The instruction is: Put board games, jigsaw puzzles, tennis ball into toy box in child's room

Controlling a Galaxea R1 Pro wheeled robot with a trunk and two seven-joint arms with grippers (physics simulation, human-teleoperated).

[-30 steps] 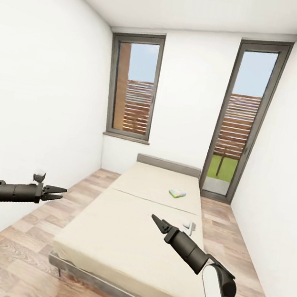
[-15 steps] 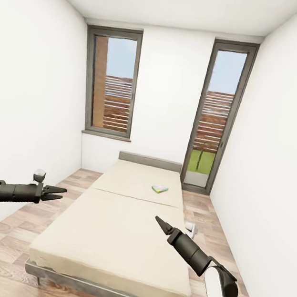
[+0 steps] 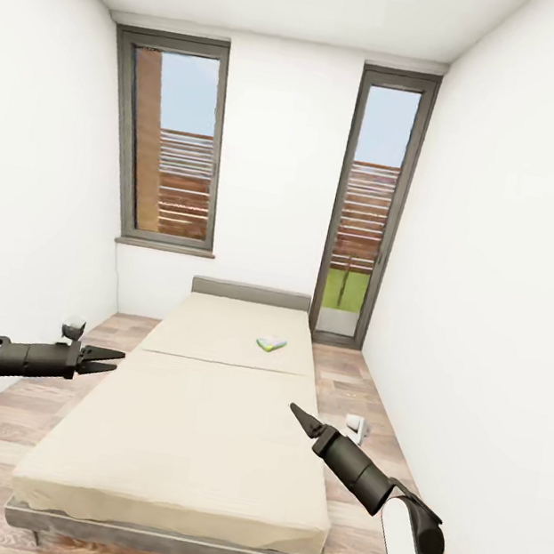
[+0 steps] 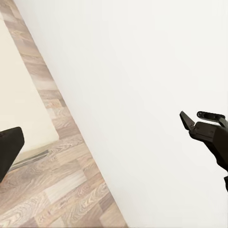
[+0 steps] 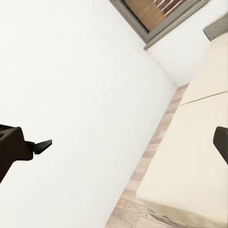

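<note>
A low bed (image 3: 199, 417) with a beige cover and a grey headboard runs down the middle of the child's room in the head view. One board game (image 3: 271, 344), a small flat box in green and pale colours, lies on the far half of the mattress, towards its right side. My left gripper (image 3: 118, 361) hangs open over the floor left of the bed. My right gripper (image 3: 294, 410) is open above the bed's near right part. Both are far short of the box. In each wrist view the fingers stand wide apart with nothing between them.
White walls close in on both sides. A grey-framed window (image 3: 177, 148) and a tall glass door (image 3: 368, 202) stand behind the headboard. Strips of wood-plank floor (image 3: 33, 389) run along each side of the bed, the left one a little wider.
The whole picture has shifted, so the camera has moved: the bed now sits centred and straight ahead. Both arms hold the same pose in the view.
</note>
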